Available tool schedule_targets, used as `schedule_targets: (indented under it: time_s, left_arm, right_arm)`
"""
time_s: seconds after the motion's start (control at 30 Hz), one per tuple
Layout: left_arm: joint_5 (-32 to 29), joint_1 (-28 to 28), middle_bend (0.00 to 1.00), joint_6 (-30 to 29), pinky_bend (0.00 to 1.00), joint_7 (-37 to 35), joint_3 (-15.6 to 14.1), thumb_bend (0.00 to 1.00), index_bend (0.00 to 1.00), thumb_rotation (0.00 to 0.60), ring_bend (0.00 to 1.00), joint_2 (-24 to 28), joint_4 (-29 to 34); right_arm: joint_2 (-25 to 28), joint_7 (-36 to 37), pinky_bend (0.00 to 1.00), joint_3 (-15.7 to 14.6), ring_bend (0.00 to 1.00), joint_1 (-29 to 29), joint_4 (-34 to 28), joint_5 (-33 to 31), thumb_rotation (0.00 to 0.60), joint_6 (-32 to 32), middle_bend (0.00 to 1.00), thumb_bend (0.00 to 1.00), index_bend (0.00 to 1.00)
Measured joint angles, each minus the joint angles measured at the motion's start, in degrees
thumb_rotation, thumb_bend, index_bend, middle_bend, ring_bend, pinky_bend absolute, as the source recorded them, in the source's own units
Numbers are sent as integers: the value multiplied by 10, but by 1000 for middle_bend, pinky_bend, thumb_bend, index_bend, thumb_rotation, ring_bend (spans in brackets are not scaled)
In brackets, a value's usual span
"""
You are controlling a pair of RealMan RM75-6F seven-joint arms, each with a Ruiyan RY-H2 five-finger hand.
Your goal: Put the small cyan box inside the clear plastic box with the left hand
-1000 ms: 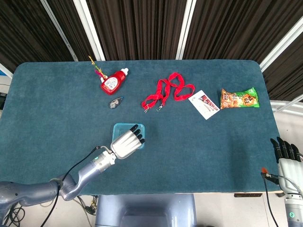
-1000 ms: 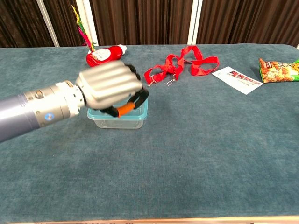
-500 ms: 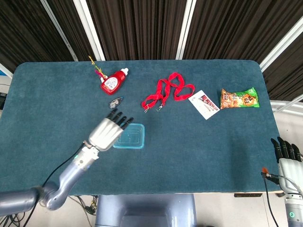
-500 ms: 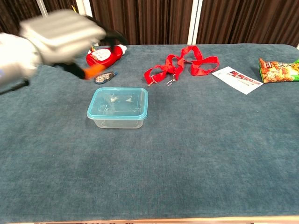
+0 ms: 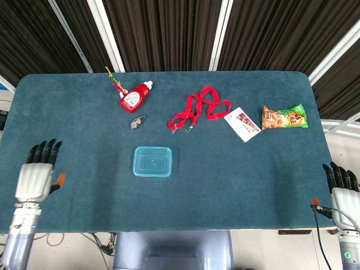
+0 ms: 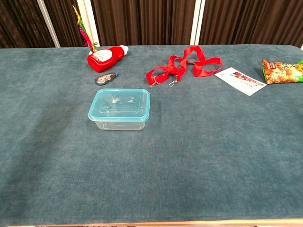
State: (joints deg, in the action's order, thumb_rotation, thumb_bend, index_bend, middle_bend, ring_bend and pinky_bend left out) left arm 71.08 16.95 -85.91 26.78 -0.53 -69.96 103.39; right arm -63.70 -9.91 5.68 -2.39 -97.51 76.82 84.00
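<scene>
The clear plastic box [image 5: 152, 161] with its cyan rim sits near the middle of the teal-covered desk [image 5: 84, 124], slightly toward the front edge; whether the small cyan box lies inside cannot be told from either view. The left hand [image 5: 38, 173] hovers at the desk's front-left corner, palm down, fingers extended and slightly apart, gripping nothing, well apart from the box. The right hand [image 5: 341, 188] hangs just off the front-right corner, fingers straight and pointing away from the robot, likewise holding nothing. Only the head view shows either hand; the chest view shows the box's clear walls [image 6: 119, 109] and the items behind it. Near the far edge lie a red bottle [image 5: 135, 97], a small tape dispenser [image 5: 136, 121], a red lanyard [image 5: 198, 110], a printed card [image 5: 242, 124] and a snack packet [image 5: 284, 117]. Bare cloth surrounds the box on all sides.
</scene>
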Motion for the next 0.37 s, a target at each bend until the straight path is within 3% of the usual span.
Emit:
schedule_targets:
  time_s: [0.23, 0.37]
  left_arm:
    - [-4, -31, 0, 21, 19, -68, -23, 302, 0, 600, 0, 14, -36]
    - [14, -46, 0, -6, 19, -72, -25, 302, 0, 600, 0, 12, -36]
  right_arm:
    - [2, 9, 0, -1, 38, -1, 5, 15, 600, 4, 44, 307, 40]
    - [0, 12, 0, -3, 37, -1, 11, 23, 600, 7, 44, 307, 40]
